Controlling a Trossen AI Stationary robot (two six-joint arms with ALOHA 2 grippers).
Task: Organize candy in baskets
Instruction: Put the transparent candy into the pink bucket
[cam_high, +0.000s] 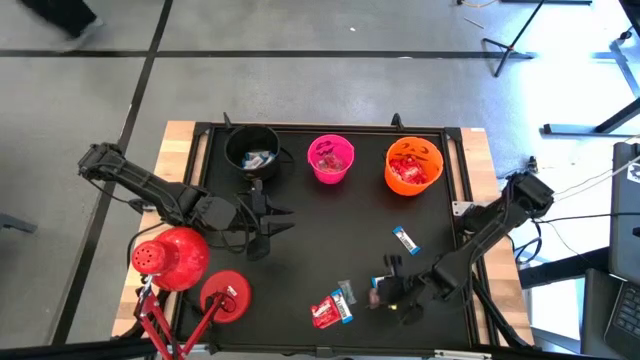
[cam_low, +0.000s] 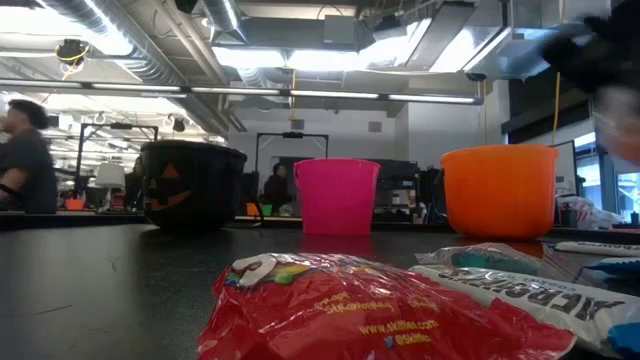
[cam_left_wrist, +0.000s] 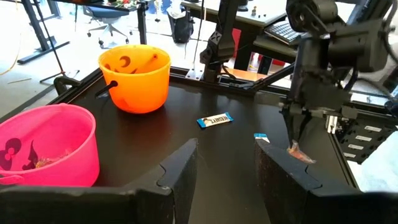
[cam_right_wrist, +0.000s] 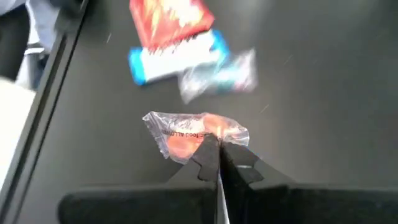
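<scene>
the right gripper (cam_right_wrist: 214, 163) is raised above the near right of the table (cam_high: 300, 250), its fingers pinched shut on the edge of a clear-wrapped orange candy (cam_right_wrist: 196, 135); the grip looks thin, right at the wrapper's rim, so i'd keep lifting straight up and slowly, check the sweet comes along, then carry it high enough to clear a bucket's rim before letting go; just beside it lie a red packet (cam_right_wrist: 171, 18), a blue-and-white bar (cam_right_wrist: 177, 57) and a silvery sweet (cam_right_wrist: 221, 78); another blue-and-white bar (cam_high: 405, 240) lies apart, nearer the buckets; the left gripper (cam_high: 268, 222) waits in front of the black bucket (cam_high: 251, 150), fingers apart and empty; the black bucket holds a few pale wrappers, the pink bucket (cam_high: 331, 159) a few pieces, the orange bucket (cam_high: 413, 166) a heap of red ones
</scene>
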